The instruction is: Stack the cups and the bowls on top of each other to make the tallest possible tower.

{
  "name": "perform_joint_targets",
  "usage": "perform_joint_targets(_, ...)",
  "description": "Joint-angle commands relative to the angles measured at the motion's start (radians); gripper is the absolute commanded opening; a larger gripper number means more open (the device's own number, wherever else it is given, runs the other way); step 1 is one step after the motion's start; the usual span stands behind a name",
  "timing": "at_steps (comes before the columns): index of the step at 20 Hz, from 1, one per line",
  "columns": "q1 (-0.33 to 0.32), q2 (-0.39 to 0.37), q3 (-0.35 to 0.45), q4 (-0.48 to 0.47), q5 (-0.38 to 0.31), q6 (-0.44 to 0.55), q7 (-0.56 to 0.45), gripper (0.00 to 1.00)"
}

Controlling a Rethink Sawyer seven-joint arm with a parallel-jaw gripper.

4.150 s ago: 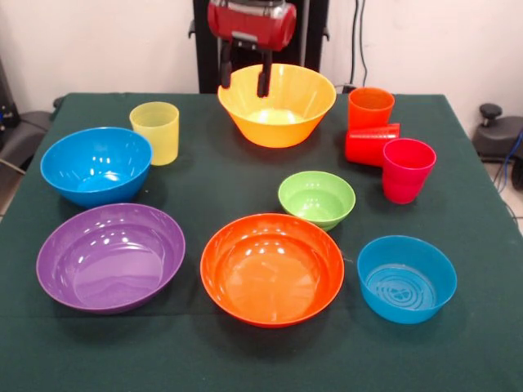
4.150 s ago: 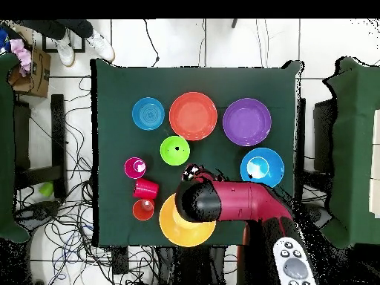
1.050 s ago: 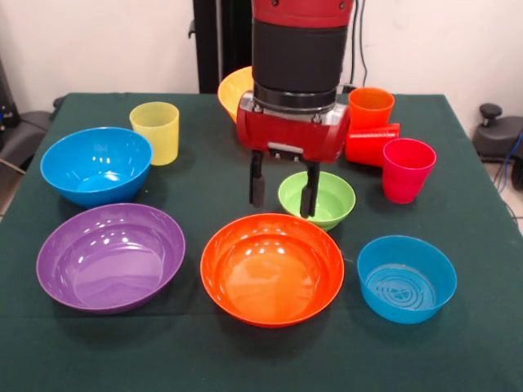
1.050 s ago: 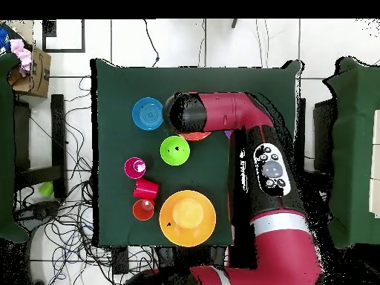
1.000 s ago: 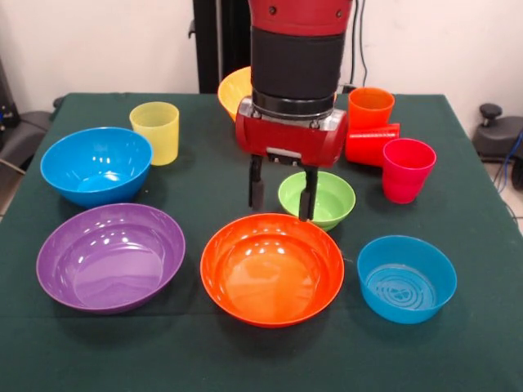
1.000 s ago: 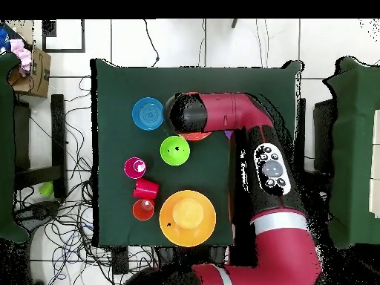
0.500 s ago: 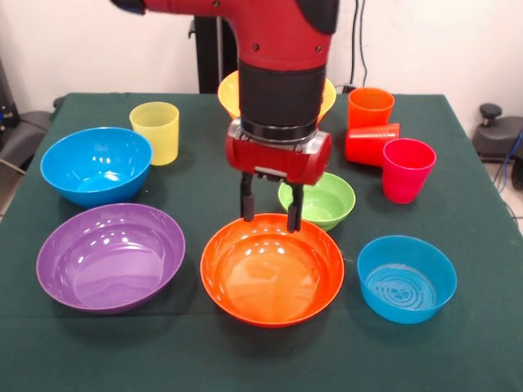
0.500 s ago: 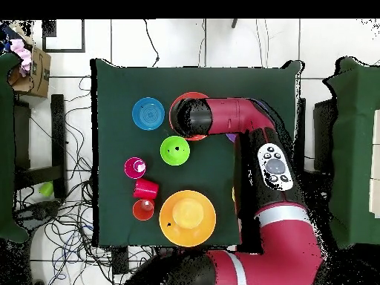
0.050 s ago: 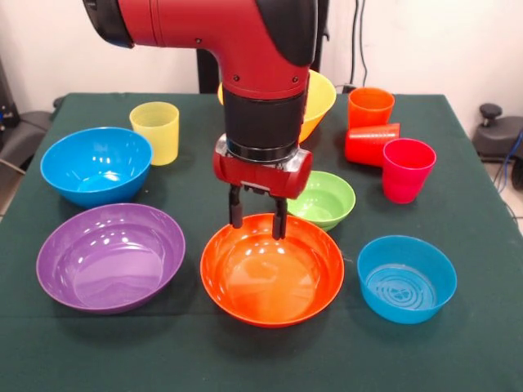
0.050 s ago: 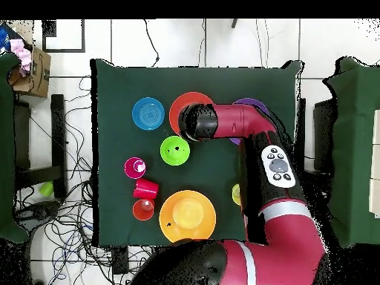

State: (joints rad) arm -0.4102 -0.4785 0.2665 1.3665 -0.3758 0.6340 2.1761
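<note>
On the green-covered counter (image 9: 188,175), going left to right in the front view, a blue bowl (image 9: 96,166) sits at the far left with the wide purple bowl (image 9: 110,256) nearer the camera in front of it. Behind and just right of the blue bowl stands the yellow cup (image 9: 155,131), upright.

In the middle lies the wide orange-red bowl (image 9: 272,282), open side up. The gripper (image 9: 257,220) hangs over its far rim, fingers (image 9: 235,211) spread apart and holding nothing: both fingertips are inside the rim's far edge. Whether they touch the plastic cannot be told. The red and black arm (image 9: 261,98) comes down from above and hides much of the large yellow-orange bowl (image 9: 315,102) behind it.

Just right of the gripper sits the small light green bowl (image 9: 327,198). Further right, an orange cup (image 9: 370,107) stands upright, a red cup (image 9: 369,144) lies on its side touching it, and the magenta-pink cup (image 9: 406,170) stands in front. The second blue bowl (image 9: 406,278) sits at the near right.

From overhead, the arm (image 10: 245,122) covers part of the orange-red bowl (image 10: 182,106) and most of the purple bowl (image 10: 254,105).
</note>
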Motion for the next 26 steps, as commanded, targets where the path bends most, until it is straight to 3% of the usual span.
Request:
perform_joint_targets(1, 0.002, -0.015, -0.002, 0.05, -0.062, 0.155, -0.166, 1.0)
perform_joint_targets(12, 0.008, -0.031, -0.019, 0.076, -0.086, 0.163, -0.162, 1.0)
perform_joint_targets(26, -0.003, 0.045, -0.038, 0.073, -0.132, 0.067, -0.138, 1.0)
